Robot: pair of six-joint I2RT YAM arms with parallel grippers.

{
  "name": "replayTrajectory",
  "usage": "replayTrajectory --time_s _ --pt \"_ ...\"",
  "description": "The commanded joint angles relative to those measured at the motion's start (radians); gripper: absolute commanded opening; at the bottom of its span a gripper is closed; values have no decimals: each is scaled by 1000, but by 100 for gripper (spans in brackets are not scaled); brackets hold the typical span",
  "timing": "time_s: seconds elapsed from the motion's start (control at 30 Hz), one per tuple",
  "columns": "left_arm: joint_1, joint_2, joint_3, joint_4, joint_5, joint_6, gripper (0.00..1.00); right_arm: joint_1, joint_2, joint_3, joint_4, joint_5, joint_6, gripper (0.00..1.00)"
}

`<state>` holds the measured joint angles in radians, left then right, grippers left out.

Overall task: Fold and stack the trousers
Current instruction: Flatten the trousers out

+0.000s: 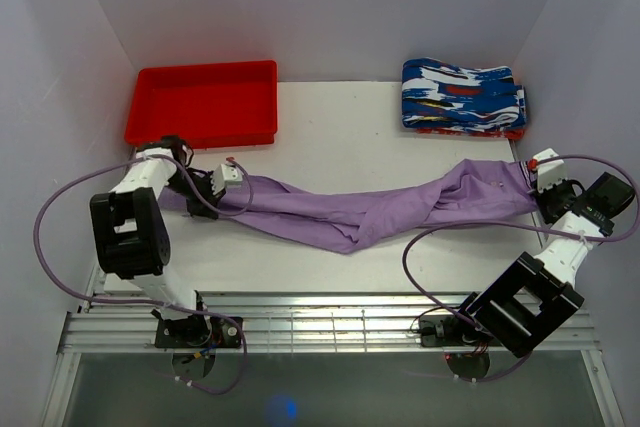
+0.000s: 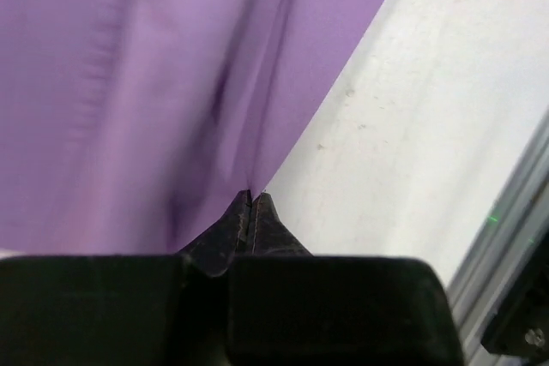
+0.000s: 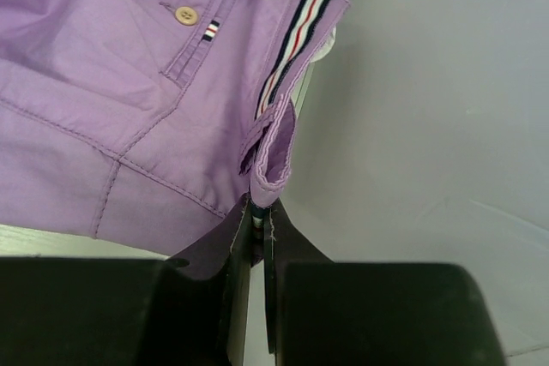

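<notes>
The pair of light purple soft cloth trousers [image 1: 370, 209] lies strung out at full length between the two hands, waist end at the right gripper [image 1: 540, 194] and leg ends at the left gripper [image 1: 238, 185]. The cloth is bunched and creased about midway between them. The right gripper's fingers are drawn in on the corner of the waistband [image 3: 287, 49], with only a thin seam of cloth between the tips. Just beyond those tips the band turns over to show its striped lining, and a small pale button [image 3: 186, 15] sits further out on the seat panel. The left gripper's fingers are pressed together at the edge of a fold of leg cloth, which rises directly ahead of them. That wrist view is blurred, so the depth of the bite cannot be told. The two legs appear to lie one over the other as a single band, though the overlap is not clear enough to confirm. In my judgement the task is at an early stage: no crosswise fold is made and no stacking is done. The flat white table [image 1: 340, 137] carries the garment. Beyond the right gripper sits a folded pile of blue, white and red patterned garments [image 1: 462, 97], the likely stacking place. Beyond the left gripper sits a shallow red plastic tray [image 1: 200, 69].
</notes>
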<state>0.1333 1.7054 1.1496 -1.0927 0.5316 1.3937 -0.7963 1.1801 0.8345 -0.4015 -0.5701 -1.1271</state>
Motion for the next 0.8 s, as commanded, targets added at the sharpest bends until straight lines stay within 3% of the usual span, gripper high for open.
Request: replayTrajectory --time_s 0.0,0.13,0.3,0.57,0.7,0.77 --pt "15 -153 151 -309 111 103 0 -4 -8 46 75 12 21 8" --pt "25 -303 226 -311 136 48 0 -6 -4 54 98 32 27 8" --pt "95 -320 389 -311 298 -48 0 -7 -4 32 151 49 36 8" --pt "261 -175 642 -308 475 -151 0 -14 10 26 211 72 49 8" --pt "307 -31 745 -136 498 -474 0 -21 -14 -3 195 7 3 8" --pt "305 37 731 12 479 -548 0 -23 -33 -28 149 -46 -48 8"
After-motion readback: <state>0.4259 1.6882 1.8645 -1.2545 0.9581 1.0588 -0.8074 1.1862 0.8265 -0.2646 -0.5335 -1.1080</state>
